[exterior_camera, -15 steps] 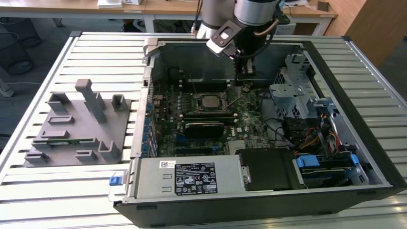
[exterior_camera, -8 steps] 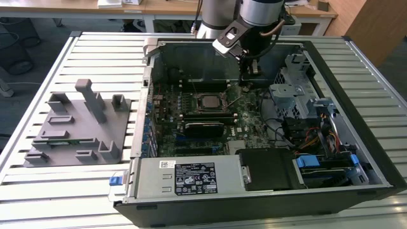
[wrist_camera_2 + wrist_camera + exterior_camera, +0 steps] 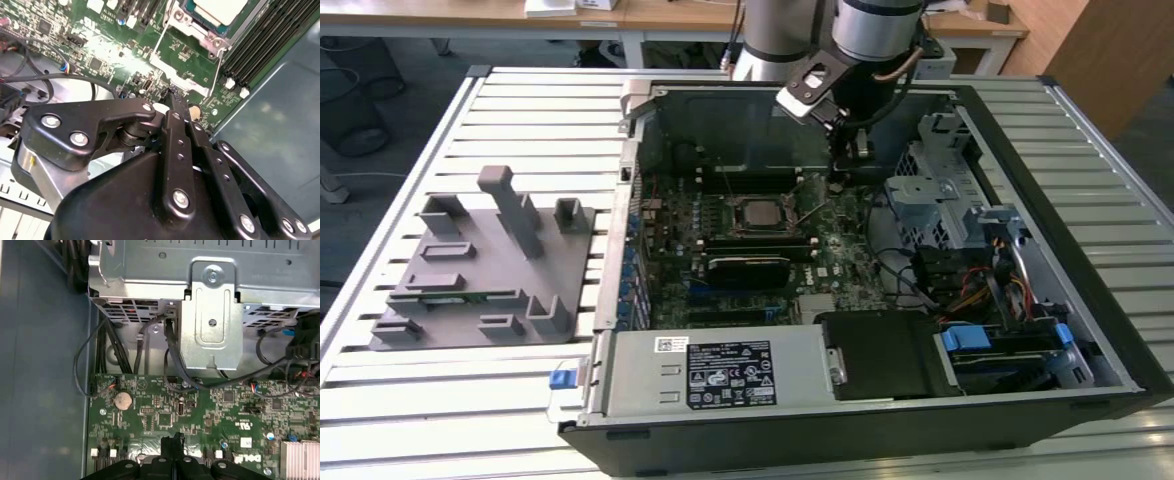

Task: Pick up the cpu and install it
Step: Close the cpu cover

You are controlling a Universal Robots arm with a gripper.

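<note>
In the exterior view the cpu (image 3: 758, 213) sits in its socket mid-motherboard (image 3: 834, 268), and the jaws hang apart from it, toward the exterior view's right and far side. In the second wrist view the jaws are pressed together on nothing, with the cpu (image 3: 220, 10) well beyond their tips. In the first wrist view they stand over the green board near a coin cell (image 3: 122, 400).

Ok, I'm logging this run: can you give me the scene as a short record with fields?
cpu: silver top, lying in the socket of the motherboard
gripper: shut, holding nothing, over the motherboard, apart from the cpu
computer case: open, on the slatted table
grey fixture: on the table, at the exterior view's left of the case
</note>
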